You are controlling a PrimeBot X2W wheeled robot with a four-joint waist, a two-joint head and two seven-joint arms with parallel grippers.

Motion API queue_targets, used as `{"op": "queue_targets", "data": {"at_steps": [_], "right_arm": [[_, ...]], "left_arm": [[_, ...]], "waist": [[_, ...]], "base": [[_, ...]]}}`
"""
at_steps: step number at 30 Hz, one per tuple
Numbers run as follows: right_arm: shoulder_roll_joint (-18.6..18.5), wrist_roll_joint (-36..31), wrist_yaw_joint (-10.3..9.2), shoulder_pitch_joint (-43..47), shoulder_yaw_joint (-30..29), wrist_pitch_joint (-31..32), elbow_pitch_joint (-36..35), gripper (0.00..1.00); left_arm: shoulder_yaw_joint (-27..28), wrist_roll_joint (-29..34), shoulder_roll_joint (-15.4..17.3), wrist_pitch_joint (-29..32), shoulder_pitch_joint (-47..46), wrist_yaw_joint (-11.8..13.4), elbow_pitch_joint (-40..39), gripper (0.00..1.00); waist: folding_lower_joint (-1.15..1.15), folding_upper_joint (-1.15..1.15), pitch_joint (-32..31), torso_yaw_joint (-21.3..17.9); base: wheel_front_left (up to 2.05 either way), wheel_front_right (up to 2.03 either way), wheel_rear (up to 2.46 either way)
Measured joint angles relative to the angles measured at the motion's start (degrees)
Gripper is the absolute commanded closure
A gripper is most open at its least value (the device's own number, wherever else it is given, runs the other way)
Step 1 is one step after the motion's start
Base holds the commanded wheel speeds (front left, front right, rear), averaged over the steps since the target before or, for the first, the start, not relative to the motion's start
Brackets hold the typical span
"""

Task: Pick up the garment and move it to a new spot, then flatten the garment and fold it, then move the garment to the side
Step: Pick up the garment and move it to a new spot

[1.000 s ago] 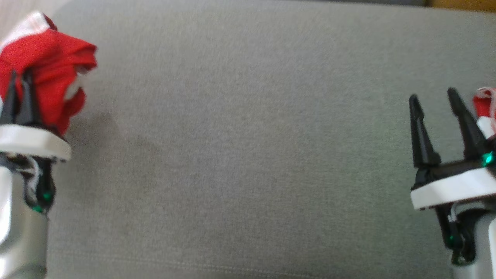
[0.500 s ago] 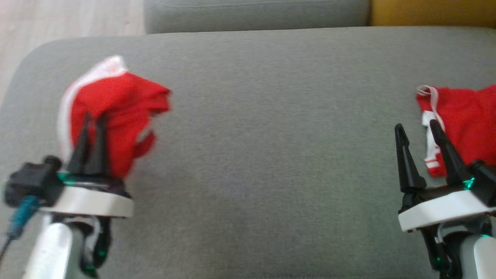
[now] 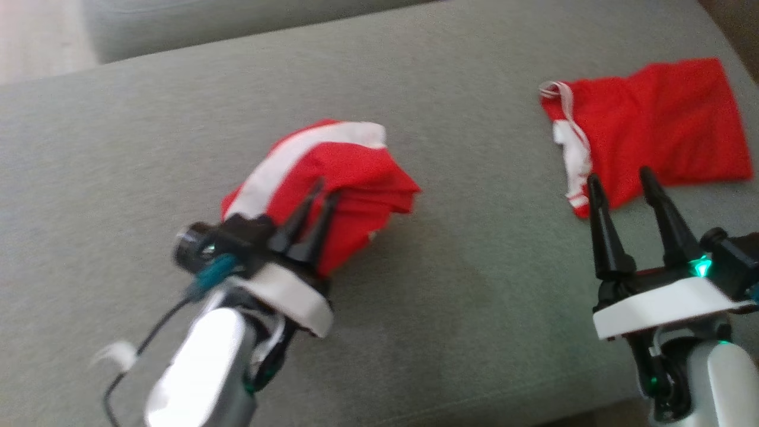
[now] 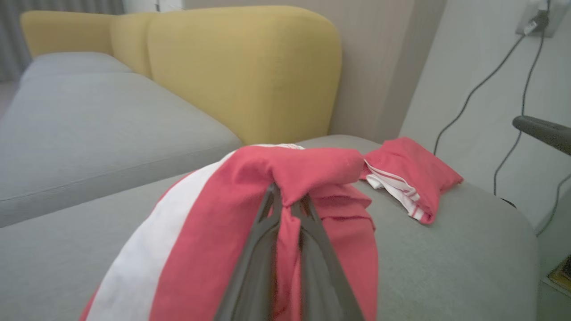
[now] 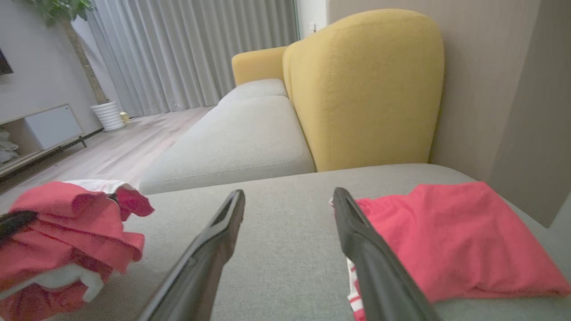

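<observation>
1 bunched red garment (image 3: 356,160), clamped in left claw (image 3: 327,188), low over grey sofa cushion (image 3: 474,284). Right claw (image 3: 619,175) apart, empty, near another folded garment (image 3: 658,118). Could slip from thin pinch, or land wadded and crowd that folded piece.

2 red garments — bunched garment (image 3: 332,172), folded garment (image 3: 652,127). 2 grippers — left gripper (image 3: 327,188), right gripper (image 3: 618,175). 2 grey seat cushions: near cushion (image 5: 285,249), far cushion (image 5: 236,142). 2 yellow backrests: near backrest (image 5: 366,89), far backrest (image 5: 258,64). 1 potted plant (image 5: 106,115).
</observation>
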Motion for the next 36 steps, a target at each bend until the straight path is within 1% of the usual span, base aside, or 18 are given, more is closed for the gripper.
{"op": "queue_targets", "data": {"at_steps": [1,2,3,7,8,9,10,15,18,20,23,27,30,33,36], "right_arm": [[0.01,0.16,0.00,-0.01,0.24,-0.38,0.37,0.00],[0.01,0.16,0.00,-0.01,0.24,-0.38,0.37,0.00],[0.12,0.49,0.00,-0.02,0.63,-0.73,1.11,0.00],[0.35,1.10,0.00,-0.05,0.65,-1.67,2.48,0.00],[0.41,1.19,0.00,-0.05,0.65,-1.85,2.76,0.00],[0.45,1.33,0.00,-0.05,0.66,-2.09,2.98,0.00],[0.48,1.32,0.00,-0.05,0.64,-2.18,3.19,0.00],[0.85,1.35,0.00,-0.04,0.66,-2.26,3.60,0.00],[0.96,1.58,0.00,-0.02,0.23,-2.22,3.75,0.00],[0.94,1.58,0.00,0.02,-0.13,-2.07,3.74,0.00],[0.87,1.38,0.00,0.23,-0.81,-1.49,3.58,0.00],[0.58,1.15,0.00,0.36,-1.24,-0.90,3.10,0.00],[0.57,0.92,0.00,0.87,-1.79,-0.77,2.61,0.00],[0.56,0.90,0.00,1.96,-2.32,-0.27,2.34,0.00],[0.55,0.88,0.00,2.50,-2.48,0.22,1.91,0.00]], "left_arm": [[-1.07,0.29,-0.64,0.24,-0.86,-0.16,1.69,1.00],[-1.07,0.29,-0.64,0.24,-0.86,-0.16,1.69,1.00],[-3.13,0.78,-1.55,0.64,-2.25,-0.66,5.54,1.00],[-6.53,1.90,-2.82,0.57,-3.67,-0.98,12.63,1.00],[-6.99,1.90,-3.26,0.34,-3.82,-0.98,14.11,0.73],[-7.35,1.90,-3.61,0.04,-4.03,-0.98,15.47,0.25],[-7.87,1.90,-3.78,-0.55,-4.26,-0.98,16.57,0.00],[-9.56,1.88,-4.46,-4.25,-4.38,-0.89,18.51,0.00],[-9.71,-1.04,-4.92,-5.93,-3.80,-0.93,16.53,0.00],[-9.03,-1.69,-4.94,-6.48,-2.80,-0.87,14.34,0.00],[-6.50,-1.66,-4.32,-6.70,-0.15,0.37,10.07,0.00],[-1.36,-1.64,-2.30,-6.77,3.63,3.91,3.55,0.00],[3.13,-1.63,-0.68,-6.77,5.51,6.26,0.15,0.00],[7.06,-1.63,0.44,-6.77,6.66,7.73,-1.87,0.00],[10.55,-1.64,1.44,-6.77,7.35,8.36,-2.34,0.00]], "waist": [[0.00,0.00,0.37,-0.87],[0.00,0.00,0.37,-0.87],[0.00,0.00,1.13,-2.55],[0.00,0.00,2.47,-5.28],[0.00,0.00,2.73,-5.78],[0.00,0.00,2.93,-6.14],[0.00,0.00,3.05,-6.41],[0.00,0.00,2.26,-5.77],[0.00,0.00,1.40,-4.66],[0.00,0.00,0.70,-3.84],[0.00,0.00,-0.38,-2.28],[0.00,0.00,-1.80,0.06],[0.00,0.00,-2.76,2.00],[0.00,0.00,-3.53,3.95],[0.00,0.00,-4.23,5.79]], "base": [[0.00,0.00,0.00],[0.00,0.00,0.00],[0.00,0.00,0.00],[0.00,0.00,0.00],[0.00,0.00,0.00],[0.00,0.00,0.00],[0.00,0.00,0.00],[0.00,0.00,0.00],[0.00,0.00,0.00],[0.00,0.00,0.00],[0.00,0.00,0.00],[0.00,0.00,0.00],[0.00,0.00,0.00],[0.00,0.00,0.00],[0.00,0.00,0.00]]}}
